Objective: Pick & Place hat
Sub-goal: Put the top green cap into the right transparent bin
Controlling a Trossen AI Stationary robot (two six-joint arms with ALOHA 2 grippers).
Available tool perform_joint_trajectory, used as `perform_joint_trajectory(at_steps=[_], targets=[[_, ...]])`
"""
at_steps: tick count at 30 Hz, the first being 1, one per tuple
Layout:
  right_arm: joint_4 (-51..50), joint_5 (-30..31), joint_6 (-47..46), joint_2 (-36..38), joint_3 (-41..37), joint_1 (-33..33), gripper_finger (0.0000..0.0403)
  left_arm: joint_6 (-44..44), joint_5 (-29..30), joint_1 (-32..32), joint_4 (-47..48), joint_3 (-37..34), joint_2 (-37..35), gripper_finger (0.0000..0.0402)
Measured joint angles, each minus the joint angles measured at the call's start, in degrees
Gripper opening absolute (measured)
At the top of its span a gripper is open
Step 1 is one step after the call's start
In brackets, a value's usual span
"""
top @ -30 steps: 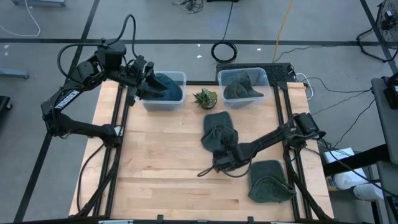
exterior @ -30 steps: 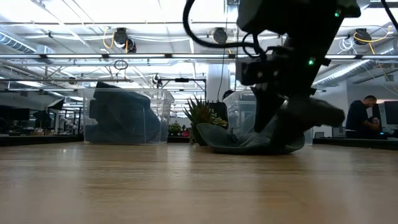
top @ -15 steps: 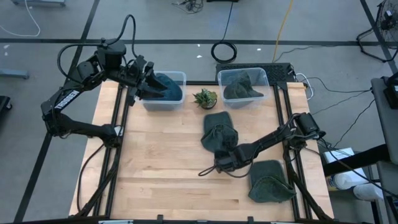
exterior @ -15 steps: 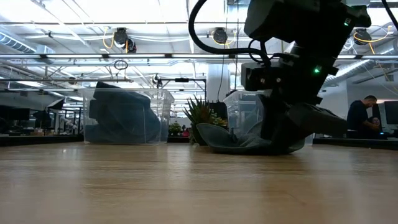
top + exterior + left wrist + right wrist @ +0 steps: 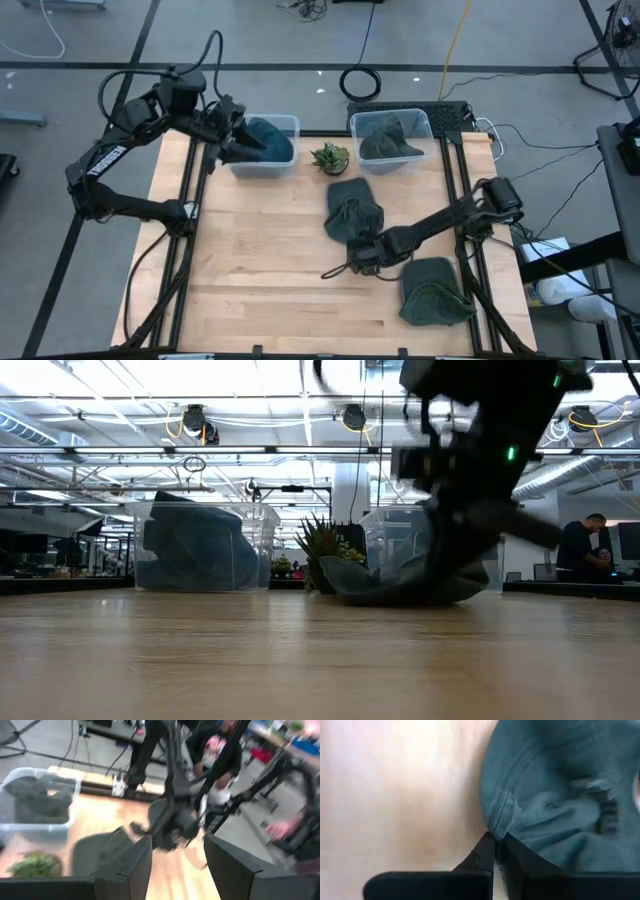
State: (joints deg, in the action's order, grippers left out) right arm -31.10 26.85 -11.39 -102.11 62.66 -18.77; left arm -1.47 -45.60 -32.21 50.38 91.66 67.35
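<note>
Already one hat sits in the ten-o'clock bin [image 5: 265, 143] under the left jaws [image 5: 243, 140], gaping empty; right jaws [image 5: 497, 840] pinch the middle hat [image 5: 352, 212], unlifted.

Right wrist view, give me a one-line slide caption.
Right gripper pinches the crown of a dark teal fabric hat lying on the light wooden table.

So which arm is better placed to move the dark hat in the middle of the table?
The right. Its claw is pinched shut on the crown of the hat mid-table. The left claw, fingers apart, hovers at the far-left bin, well away from it.
</note>
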Motion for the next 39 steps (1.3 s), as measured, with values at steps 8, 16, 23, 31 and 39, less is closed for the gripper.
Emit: perform_joint_trajectory(at_steps=[8,16,23,31,39], targets=[[-4.59,-0.22,-0.20,11.83,3.10,1.26,0.0001,-8.66,3.62,0.00,4.92,-3.19,-5.36,0.0186],[-13.25,-1.62,-3.09,18.06,14.15,5.54,0.0001,-9.59,9.13,0.00,-5.54,-15.35,-17.51,0.0186],[-21.79,-1.24,-2.49,18.32,26.58,8.20,0.0000,-1.51,16.86,-0.02,-20.21,-31.06,-28.46,0.0186],[-27.77,3.83,-2.45,18.34,37.77,8.69,0.0000,3.90,18.86,0.02,-29.10,-46.49,-38.88,0.0186],[-27.17,9.10,-0.92,18.32,47.88,9.09,0.0000,10.58,27.66,0.04,-38.53,-58.23,-48.71,0.0186]])
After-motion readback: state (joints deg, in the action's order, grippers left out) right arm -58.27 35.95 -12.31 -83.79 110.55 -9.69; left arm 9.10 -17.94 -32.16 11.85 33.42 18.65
